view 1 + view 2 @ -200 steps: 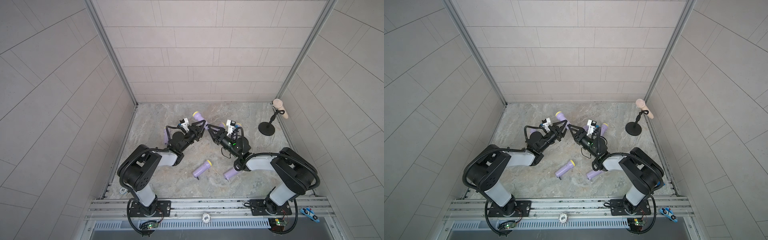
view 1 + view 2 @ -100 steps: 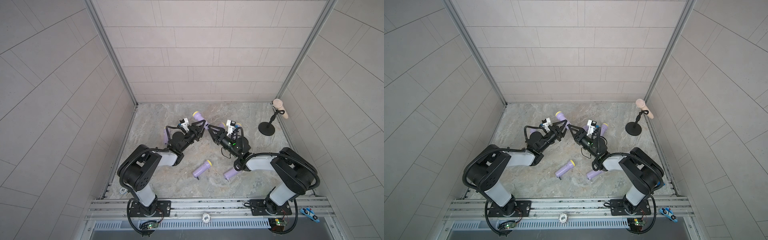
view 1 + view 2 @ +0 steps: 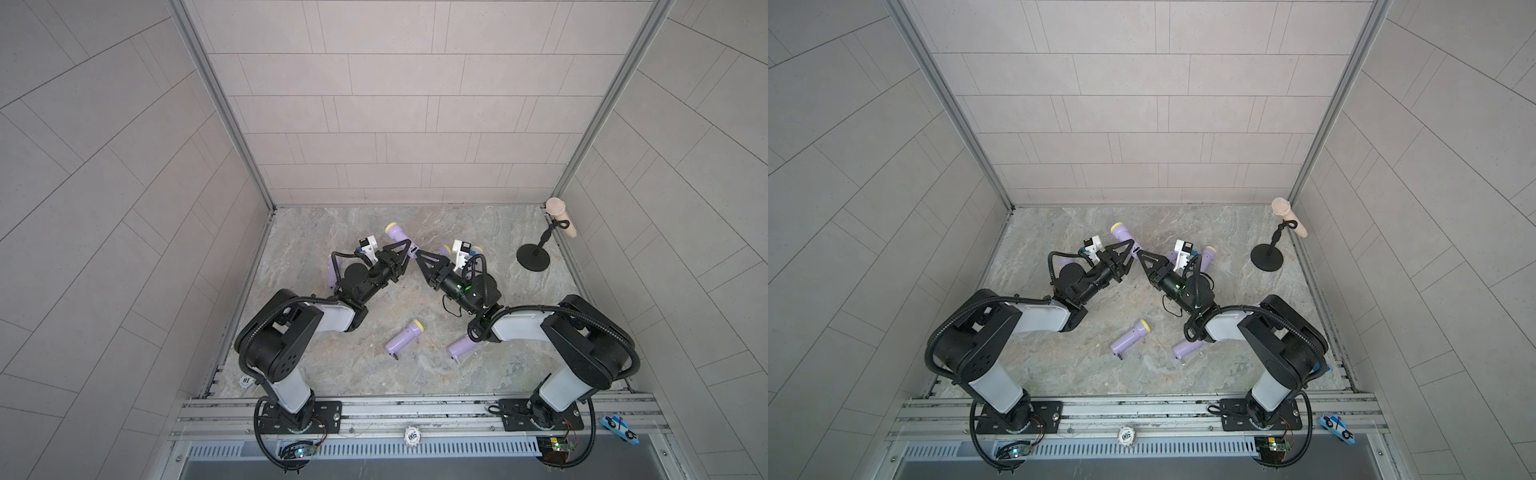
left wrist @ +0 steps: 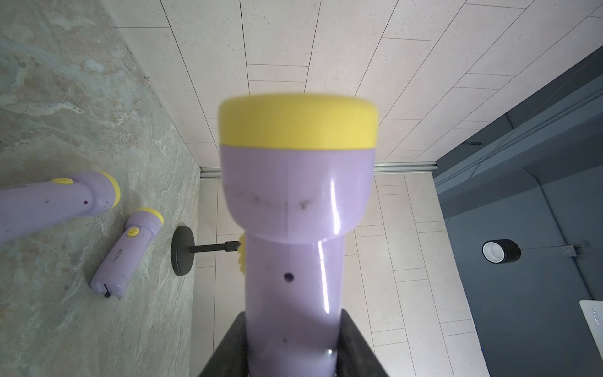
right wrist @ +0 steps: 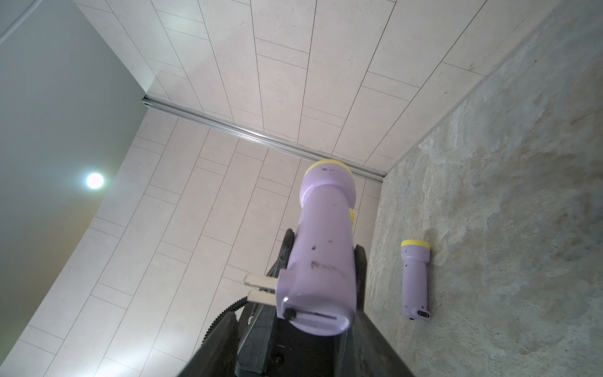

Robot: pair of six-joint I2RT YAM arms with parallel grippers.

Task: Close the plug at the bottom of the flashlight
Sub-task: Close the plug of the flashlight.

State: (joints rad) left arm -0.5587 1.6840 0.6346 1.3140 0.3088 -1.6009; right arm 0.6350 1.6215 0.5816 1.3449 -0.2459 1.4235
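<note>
Narrowing right gripper [image 3: 422,257] jaws around flashlight [image 5: 323,248] base, not yet clamped | plug [image 5: 261,289] prongs still out | left gripper [image 3: 405,258] holds body | fold-in looks imminent

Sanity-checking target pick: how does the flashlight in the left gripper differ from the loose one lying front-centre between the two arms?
The held flashlight is raised off the table, head tilted upward; the front-centre flashlight lies flat on it. The held flashlight is clamped in the left gripper; the front-centre flashlight is untouched. Both: purple body, yellow head, plug sticking out of the base.
</note>
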